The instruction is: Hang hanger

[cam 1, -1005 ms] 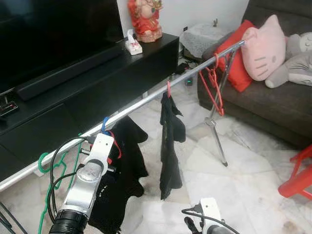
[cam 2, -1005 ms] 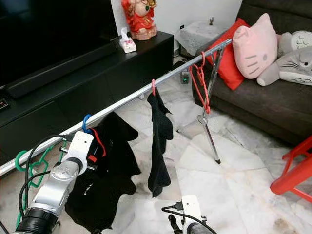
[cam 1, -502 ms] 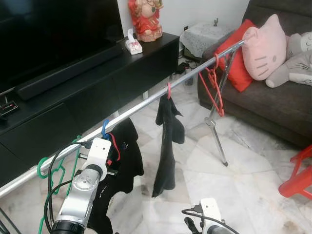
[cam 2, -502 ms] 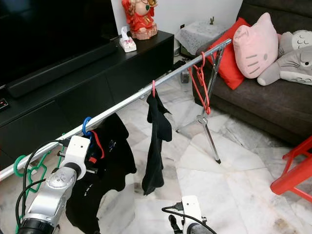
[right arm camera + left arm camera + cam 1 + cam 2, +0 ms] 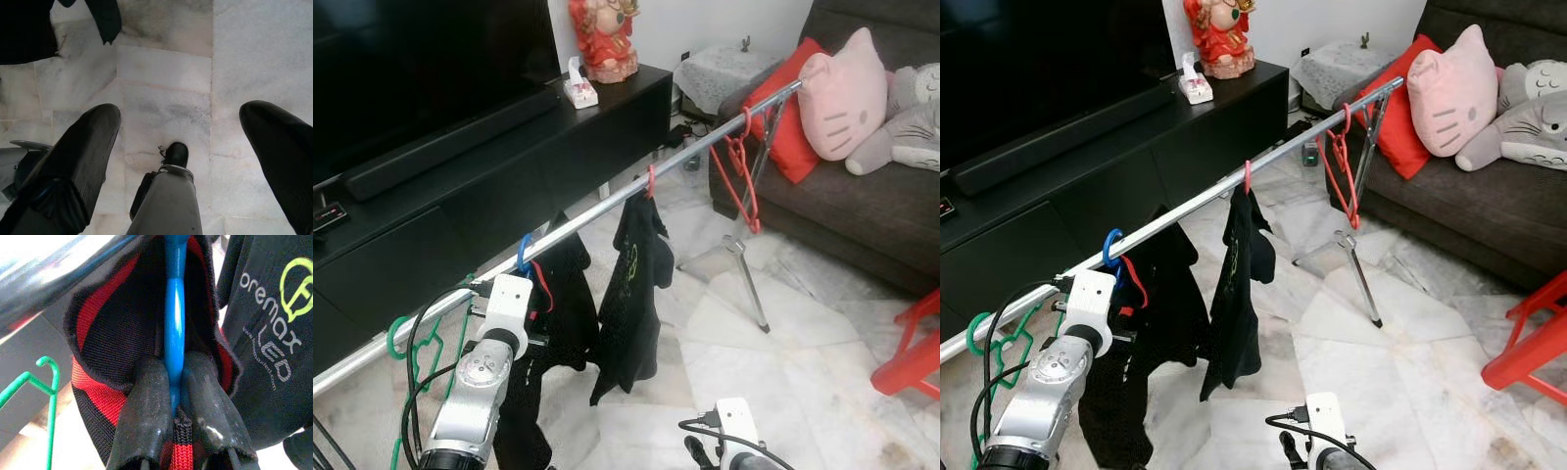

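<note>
**Left gripper clamped on blue hanger at the rail**

The left gripper is raised at the lower left of the head views, directly under the metal rail. In the left wrist view its two black fingers are closed tight on the stem of the blue hanger, one finger pressing each side, with no gap visible. The hanger's hook sits over the rail. A black garment with red trim hangs from this hanger and wraps around its stem.

Just beside it, toward the frame centre, a second black garment with green print hangs from a red hook on the same rail. Further along, at the upper right, empty red hangers hang near the rail's stand. A green hanger hangs at the far lower left end.

The right gripper is low, at the bottom centre of the head views, pointing at the marble floor. Its fingers are spread wide apart and hold nothing.

Background: black TV cabinet at upper left, sofa with cushions at upper right
</note>
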`<state>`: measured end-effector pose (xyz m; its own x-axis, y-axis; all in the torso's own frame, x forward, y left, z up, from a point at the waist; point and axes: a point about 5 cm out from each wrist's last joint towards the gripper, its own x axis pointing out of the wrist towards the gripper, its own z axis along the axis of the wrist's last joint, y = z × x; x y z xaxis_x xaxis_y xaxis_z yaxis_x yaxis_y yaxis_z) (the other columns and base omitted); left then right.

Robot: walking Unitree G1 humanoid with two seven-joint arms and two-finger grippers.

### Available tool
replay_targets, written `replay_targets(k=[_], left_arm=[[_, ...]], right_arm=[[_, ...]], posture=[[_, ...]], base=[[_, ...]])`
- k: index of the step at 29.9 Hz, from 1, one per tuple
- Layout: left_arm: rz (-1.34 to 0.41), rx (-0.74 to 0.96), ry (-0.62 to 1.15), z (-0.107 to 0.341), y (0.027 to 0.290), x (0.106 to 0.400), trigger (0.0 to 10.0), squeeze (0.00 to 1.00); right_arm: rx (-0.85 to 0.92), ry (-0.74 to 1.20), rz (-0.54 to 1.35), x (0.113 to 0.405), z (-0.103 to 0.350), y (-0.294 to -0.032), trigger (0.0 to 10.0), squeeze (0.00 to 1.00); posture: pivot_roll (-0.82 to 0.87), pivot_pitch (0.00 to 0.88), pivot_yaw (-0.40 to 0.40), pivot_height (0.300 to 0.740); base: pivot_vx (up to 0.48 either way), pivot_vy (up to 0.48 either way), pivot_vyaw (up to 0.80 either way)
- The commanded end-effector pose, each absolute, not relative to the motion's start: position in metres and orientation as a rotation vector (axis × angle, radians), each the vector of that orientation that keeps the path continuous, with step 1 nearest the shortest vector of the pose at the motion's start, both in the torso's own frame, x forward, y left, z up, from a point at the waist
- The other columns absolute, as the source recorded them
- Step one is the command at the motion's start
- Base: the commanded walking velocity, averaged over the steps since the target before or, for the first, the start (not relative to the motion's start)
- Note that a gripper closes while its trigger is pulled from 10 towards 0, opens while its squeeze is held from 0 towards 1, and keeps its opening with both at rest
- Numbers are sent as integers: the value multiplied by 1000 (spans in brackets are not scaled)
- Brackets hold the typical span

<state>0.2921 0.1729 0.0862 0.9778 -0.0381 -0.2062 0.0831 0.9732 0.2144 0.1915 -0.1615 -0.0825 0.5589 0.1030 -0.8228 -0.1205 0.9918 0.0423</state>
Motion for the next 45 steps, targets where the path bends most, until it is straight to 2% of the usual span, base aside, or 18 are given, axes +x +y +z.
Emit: replay_targets(k=[1, 10, 11, 12, 13, 14, 15, 30, 33, 37, 45], left_arm=[[-68, 218, 94, 106, 171, 296, 0, 0], [-119, 292, 114, 95, 177, 274, 118, 0], [-119, 304, 123, 92, 180, 269, 2235, 0], [-118, 311, 128, 90, 181, 267, 2235, 0], [-115, 315, 144, 85, 185, 262, 7961, 0], [-115, 314, 147, 85, 185, 261, 7961, 0], [-121, 316, 154, 83, 186, 258, 10000, 0], [-128, 308, 204, 66, 182, 244, 10000, 0], [-39, 247, 228, 48, 186, 221, 10000, 0], [-28, 229, 227, 45, 185, 209, 10000, 0], [-9, 219, 201, 47, 185, 206, 10000, 0]], right_arm=[[-12, 972, 129, 191, -83, -159, 10000, 0], [-10, 972, 130, 191, -83, -159, 10000, 0], [-10, 972, 130, 191, -83, -159, 10000, 0], [-9, 972, 130, 191, -83, -159, 10000, 0], [-10, 972, 130, 191, -83, -159, 10000, 0], [-10, 972, 130, 191, -83, -159, 10000, 0], [-11, 972, 130, 191, -83, -159, 10000, 0], [-15, 972, 131, 191, -83, -160, 10000, 0], [-20, 971, 129, 190, -83, -161, 10000, 0], [-24, 972, 129, 189, -84, -161, 10000, 0], [-18, 968, 119, 188, -84, -162, 10000, 0]], posture=[[-105, 0, 74, 740], [-101, 0, 77, 740], [-101, 0, 78, 740], [-101, 0, 78, 740], [-99, 0, 76, 740], [-99, 0, 76, 740], [-99, 0, 76, 740], [-103, 0, 76, 740], [-107, 0, 80, 740], [-106, 0, 79, 740], [-107, 0, 79, 740]], base=[[0, 0, 0], [0, 0, 0], [0, 0, 0], [0, 0, 0], [0, 0, 0], [0, 0, 0], [0, 0, 0], [0, 0, 0], [0, 0, 0], [0, 0, 0], [0, 0, 0]])
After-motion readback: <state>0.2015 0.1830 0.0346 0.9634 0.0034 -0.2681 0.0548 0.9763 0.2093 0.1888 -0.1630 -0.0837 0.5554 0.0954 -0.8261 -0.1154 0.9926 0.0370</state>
